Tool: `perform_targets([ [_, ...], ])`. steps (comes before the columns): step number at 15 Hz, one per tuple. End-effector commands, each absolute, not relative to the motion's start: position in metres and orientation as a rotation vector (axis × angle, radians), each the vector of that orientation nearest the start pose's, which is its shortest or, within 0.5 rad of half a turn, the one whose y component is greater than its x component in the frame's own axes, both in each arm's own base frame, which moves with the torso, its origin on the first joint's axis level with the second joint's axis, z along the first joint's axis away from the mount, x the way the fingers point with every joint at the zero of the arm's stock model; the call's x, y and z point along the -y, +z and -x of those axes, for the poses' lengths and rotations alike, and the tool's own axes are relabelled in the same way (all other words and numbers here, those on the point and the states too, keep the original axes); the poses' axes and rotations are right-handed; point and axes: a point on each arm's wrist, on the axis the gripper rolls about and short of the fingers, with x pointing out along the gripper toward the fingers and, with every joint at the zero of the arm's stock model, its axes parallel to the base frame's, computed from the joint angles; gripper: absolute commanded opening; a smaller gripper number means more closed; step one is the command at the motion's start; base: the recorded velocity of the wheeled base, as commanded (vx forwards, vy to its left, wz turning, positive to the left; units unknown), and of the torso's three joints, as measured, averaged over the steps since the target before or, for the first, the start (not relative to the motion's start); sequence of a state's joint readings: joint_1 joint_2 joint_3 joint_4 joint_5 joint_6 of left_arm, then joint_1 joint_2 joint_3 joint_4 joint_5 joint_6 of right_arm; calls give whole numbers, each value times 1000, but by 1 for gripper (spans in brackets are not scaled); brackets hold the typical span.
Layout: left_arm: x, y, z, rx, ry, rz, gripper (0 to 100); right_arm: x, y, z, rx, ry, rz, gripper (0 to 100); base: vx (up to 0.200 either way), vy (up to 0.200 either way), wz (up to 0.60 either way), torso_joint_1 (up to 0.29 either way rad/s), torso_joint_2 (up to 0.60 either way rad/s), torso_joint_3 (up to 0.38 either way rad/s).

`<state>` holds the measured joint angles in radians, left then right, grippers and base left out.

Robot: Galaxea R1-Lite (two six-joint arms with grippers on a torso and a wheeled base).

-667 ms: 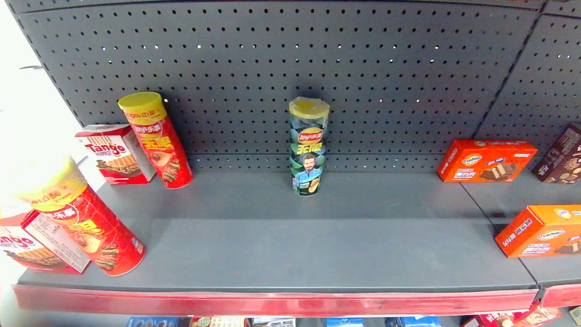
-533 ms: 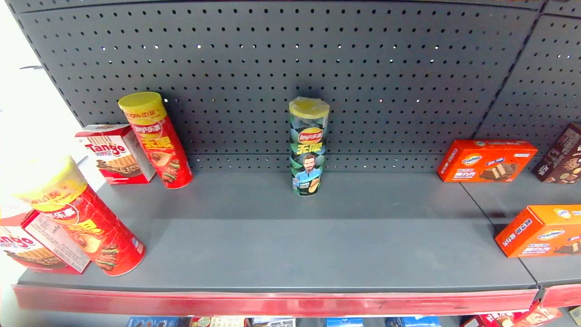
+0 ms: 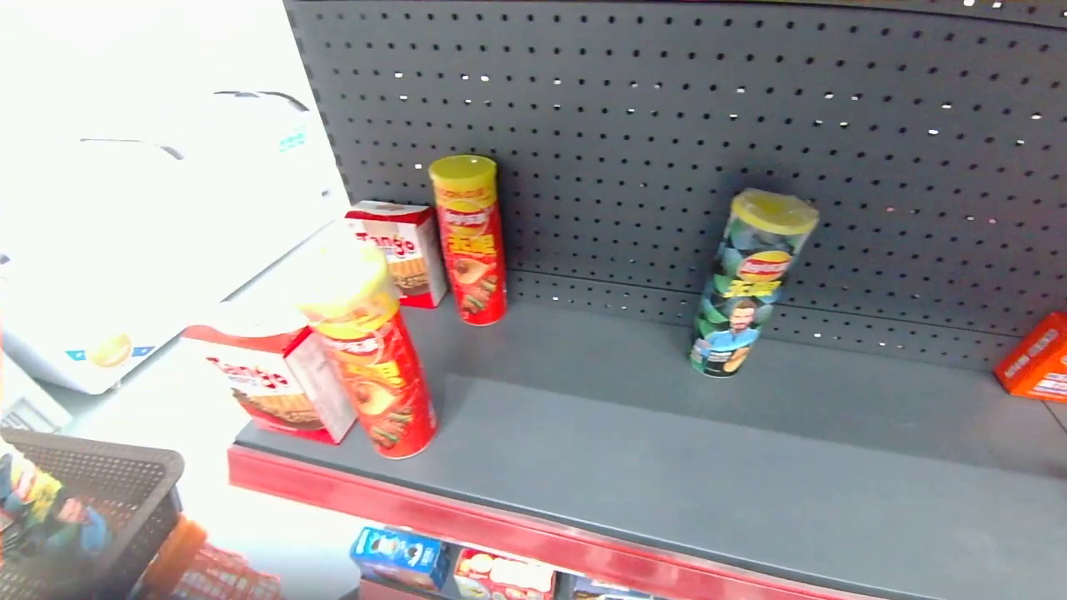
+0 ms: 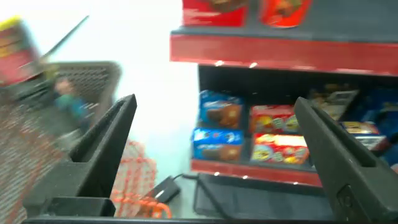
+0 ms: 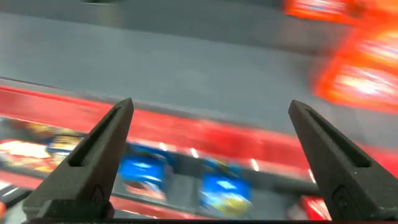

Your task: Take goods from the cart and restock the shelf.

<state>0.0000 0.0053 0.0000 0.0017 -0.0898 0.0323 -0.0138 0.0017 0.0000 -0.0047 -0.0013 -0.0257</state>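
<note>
In the head view the grey shelf runs from the middle left to the right edge, with a red strip along its front and a pegboard wall behind it. A green can stands right of centre, close to the wall and tilted a little. Near the upper middle, a red can at the back stands just beside a wafer box at the back. Nearer the front edge, a red can at the front stands against a wafer box at the front. An orange box shows at the right edge.

The dark mesh cart sits in the lower left corner, below the shelf and well apart from it, with a green can inside.

The left gripper is spread wide with nothing between its fingers. It faces the lower shelf, where blue packets are stacked. The cart lies off beyond one finger, blurred and apart from the gripper.

The right gripper is also spread wide and holds nothing. It faces the shelf's red front strip, with the grey shelf surface beyond it. Blurred orange boxes stand on that surface off to one side, clear of the fingers.
</note>
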Motion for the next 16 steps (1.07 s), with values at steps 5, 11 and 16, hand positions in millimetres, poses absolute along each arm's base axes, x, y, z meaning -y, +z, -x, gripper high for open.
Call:
perform_targets([
  [5,2,75,22,-6,-89,-32,100,0,76,23,1,-17,23,100,0,0,240,2,1,1],
  [11,2,75,22,-6,-91,-33,100,0,76,23,1,-18,15,100,0,0,0,0,0,0],
  [16,-2,157,17,-26,78,-154,100,0,76,23,1,-18,15,100,0,0,0,0,0,0],
])
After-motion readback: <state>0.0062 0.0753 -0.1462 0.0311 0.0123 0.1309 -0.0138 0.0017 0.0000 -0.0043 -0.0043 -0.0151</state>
